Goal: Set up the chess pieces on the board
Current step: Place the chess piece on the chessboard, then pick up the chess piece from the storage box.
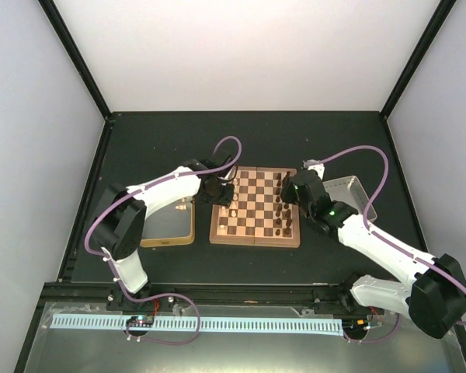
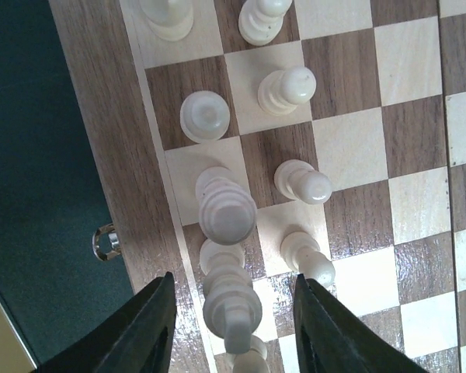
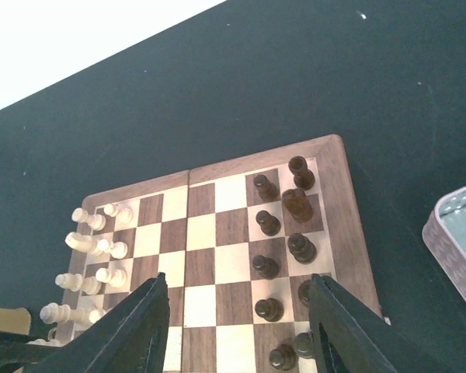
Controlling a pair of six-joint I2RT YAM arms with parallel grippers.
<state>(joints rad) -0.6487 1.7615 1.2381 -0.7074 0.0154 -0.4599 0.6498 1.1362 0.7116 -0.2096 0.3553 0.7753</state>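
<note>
The board (image 1: pixel 255 207) lies mid-table, with cream chess pieces (image 1: pixel 233 203) along its left side and dark chess pieces (image 1: pixel 282 210) along its right side. My left gripper (image 1: pixel 216 193) hovers over the board's left edge. In the left wrist view it (image 2: pixel 233 311) is open, its jaws wide on either side of a tall cream piece (image 2: pixel 231 307) without touching it; other cream pieces (image 2: pixel 287 89) stand on squares beyond. My right gripper (image 1: pixel 286 190) is above the board's right side. It (image 3: pixel 237 307) is open and empty, high over the board (image 3: pixel 217 225) and the dark pieces (image 3: pixel 268 223).
A gold-tan tin (image 1: pixel 168 225) lies left of the board. A silver-grey tray (image 1: pixel 349 194) lies right of it, and its edge shows in the right wrist view (image 3: pixel 458 249). A metal clasp (image 2: pixel 105 241) sticks out of the board's border.
</note>
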